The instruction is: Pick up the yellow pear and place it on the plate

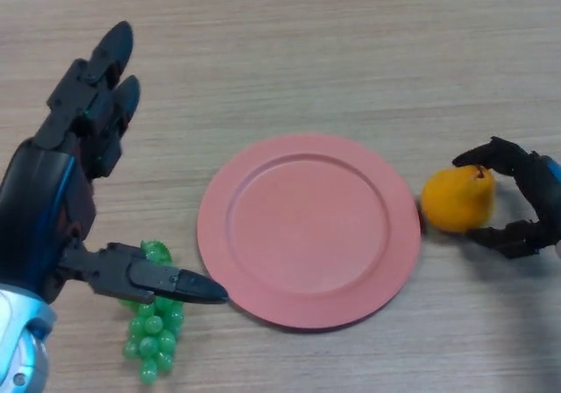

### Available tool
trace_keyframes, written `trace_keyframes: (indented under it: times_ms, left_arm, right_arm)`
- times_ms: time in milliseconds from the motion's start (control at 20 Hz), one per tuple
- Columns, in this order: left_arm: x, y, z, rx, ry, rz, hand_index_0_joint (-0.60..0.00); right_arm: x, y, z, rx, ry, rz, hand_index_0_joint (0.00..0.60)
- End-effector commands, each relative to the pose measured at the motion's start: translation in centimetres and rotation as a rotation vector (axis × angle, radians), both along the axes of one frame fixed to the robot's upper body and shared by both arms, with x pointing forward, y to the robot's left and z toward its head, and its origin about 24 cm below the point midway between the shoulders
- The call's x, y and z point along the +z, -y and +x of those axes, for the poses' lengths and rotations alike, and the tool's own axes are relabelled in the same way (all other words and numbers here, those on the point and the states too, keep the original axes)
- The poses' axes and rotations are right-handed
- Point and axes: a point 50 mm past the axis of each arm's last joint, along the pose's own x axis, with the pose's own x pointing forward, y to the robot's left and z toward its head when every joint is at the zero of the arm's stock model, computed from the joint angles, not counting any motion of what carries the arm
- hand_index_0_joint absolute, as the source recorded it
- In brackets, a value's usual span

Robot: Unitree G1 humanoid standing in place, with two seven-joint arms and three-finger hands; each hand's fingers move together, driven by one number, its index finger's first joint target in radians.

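Lying sideways, pear [455,200], stem toward right hand [526,202]

No text, label, brand, number or sign can be read anywhere in this view

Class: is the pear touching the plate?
Apart. The head view shows a thin strip of table between the pear and the plate rim.
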Motion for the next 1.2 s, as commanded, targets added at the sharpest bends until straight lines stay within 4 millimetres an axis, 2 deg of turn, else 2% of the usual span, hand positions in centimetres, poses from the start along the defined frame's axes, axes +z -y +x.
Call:
trace_keyframes:
  times_ms: [50, 150, 450, 650, 900, 1150, 1200]
  left_arm:
    - [2.6, -0.4, -1.0, 0.011, 0.186, 0.024, 0.000]
    - [2.5, -0.4, -1.1, 0.010, 0.190, 0.023, 0.000]
    - [2.5, -0.9, -1.3, 0.007, 0.190, 0.001, 0.000]
    - [2.4, -1.1, -1.4, 0.001, 0.191, -0.015, 0.000]
    - [2.2, -1.7, -1.4, 0.000, 0.189, -0.029, 0.000]
    - [2.7, -2.2, -1.5, 0.004, 0.216, -0.045, 0.000]
    - [2.7, -2.2, -1.5, 0.001, 0.214, -0.047, 0.000]
  right_arm:
    - [5.5, 1.3, 1.3, -0.023, 0.252, 0.035, 0.600]
    - [6.7, 1.4, 1.4, -0.048, 0.303, 0.138, 0.600]
    - [10.2, -1.3, 0.3, -0.019, 0.221, 0.806, 0.600]
    - [10.6, -4.8, -0.2, 0.067, 0.215, 0.755, 0.600]
    - [7.5, -10.1, -1.4, 0.150, 0.159, 0.570, 0.600]
    - [6.0, -13.0, -1.3, 0.173, 0.211, 0.362, 0.600]
    - [5.5, -13.4, -1.6, 0.219, 0.218, 0.238, 0.600]
